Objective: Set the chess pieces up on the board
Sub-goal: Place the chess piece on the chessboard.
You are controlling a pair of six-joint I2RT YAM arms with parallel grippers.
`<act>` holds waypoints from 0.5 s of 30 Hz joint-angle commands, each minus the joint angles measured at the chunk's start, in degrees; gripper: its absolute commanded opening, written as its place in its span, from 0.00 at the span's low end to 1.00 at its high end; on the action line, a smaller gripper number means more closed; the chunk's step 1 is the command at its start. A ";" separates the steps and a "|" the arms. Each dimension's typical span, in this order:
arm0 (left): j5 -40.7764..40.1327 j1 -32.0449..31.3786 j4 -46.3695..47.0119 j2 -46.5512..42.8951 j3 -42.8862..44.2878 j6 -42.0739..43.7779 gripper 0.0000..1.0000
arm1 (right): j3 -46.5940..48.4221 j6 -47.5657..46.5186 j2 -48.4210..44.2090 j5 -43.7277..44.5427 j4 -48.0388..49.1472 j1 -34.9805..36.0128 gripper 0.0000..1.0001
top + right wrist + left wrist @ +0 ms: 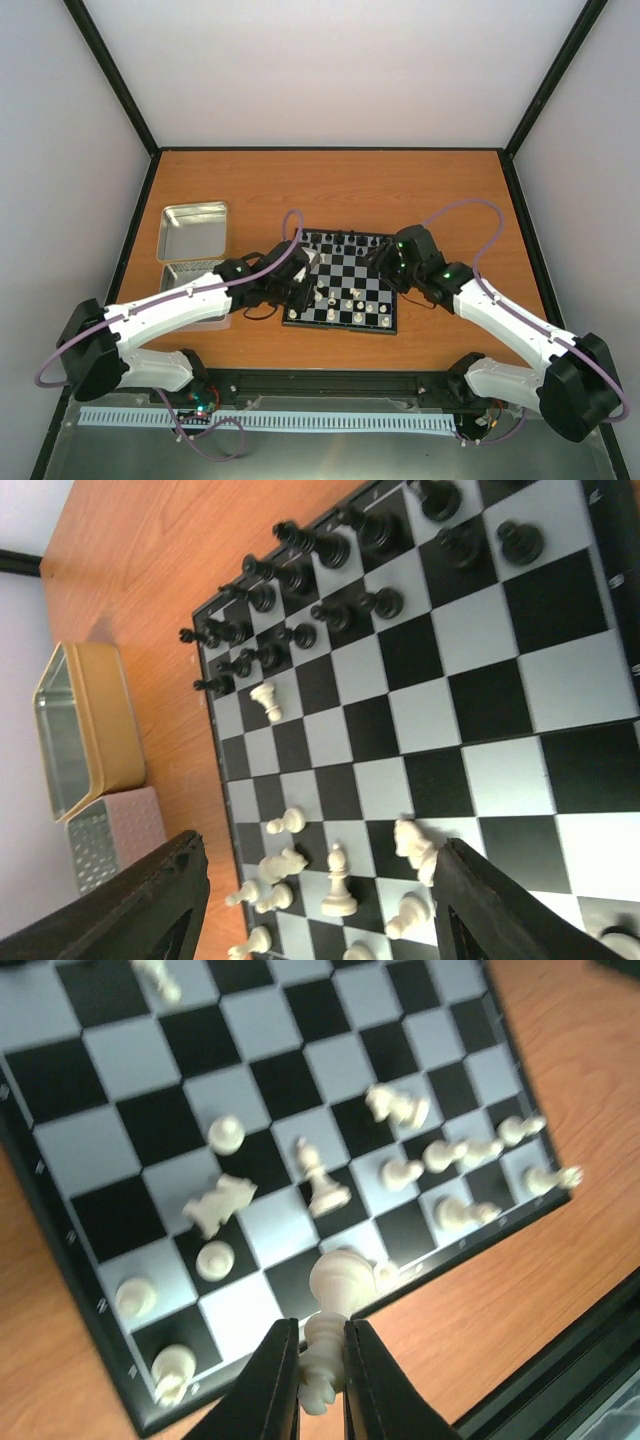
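The board lies mid-table, also seen in the left wrist view and the right wrist view. Black pieces stand in rows at its far edge. Cream-white pieces stand and lie scattered along its near side. My left gripper is shut on a cream-white piece, held above the board's near edge; in the top view it is at the board's left side. My right gripper is open and empty above the board; in the top view it is at the right side.
A shiny metal tray stands left of the board, with a pale open bin just in front of it; both show in the right wrist view. A black rail runs along the table's near edge.
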 commanded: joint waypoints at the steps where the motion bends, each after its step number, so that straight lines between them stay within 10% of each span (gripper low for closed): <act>1: 1.41 -0.49 -13.99 3.60 4.30 1.22 0.06 | 1.53 -4.45 -2.20 7.56 -5.07 -0.43 0.62; 15: 2.36 -0.45 -21.66 18.53 14.33 5.88 0.05 | -1.53 -5.10 -2.52 7.91 -3.70 -0.43 0.62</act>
